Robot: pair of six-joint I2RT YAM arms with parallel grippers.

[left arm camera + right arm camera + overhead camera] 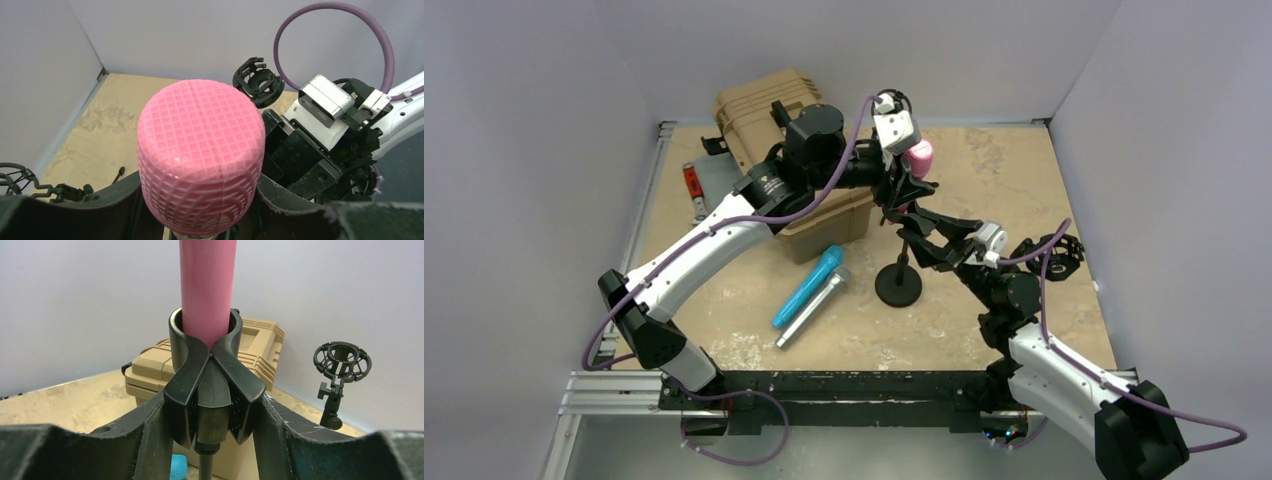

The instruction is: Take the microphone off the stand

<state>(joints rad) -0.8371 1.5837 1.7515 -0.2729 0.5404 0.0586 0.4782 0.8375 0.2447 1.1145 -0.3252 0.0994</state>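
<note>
The pink microphone (pixel 201 150), grid-textured head over a smooth shaft, is standing upright in the black stand clip (pixel 212 375), with the left gripper (pixel 200 197) pinching its head and the right gripper (pixel 212 407) squeezing the clip between its fingers.

Plain pale grey-lilac walls (pixel 544 100) close in on 3 sides of a beige, marbled tabletop (pixel 1014 170). Aluminium rails (pixel 614 395) run along its near edge and left side. The light is even and soft, with faint shadows

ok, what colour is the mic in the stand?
The microphone is pink, with a grid-patterned head; best in the left wrist view.
</note>
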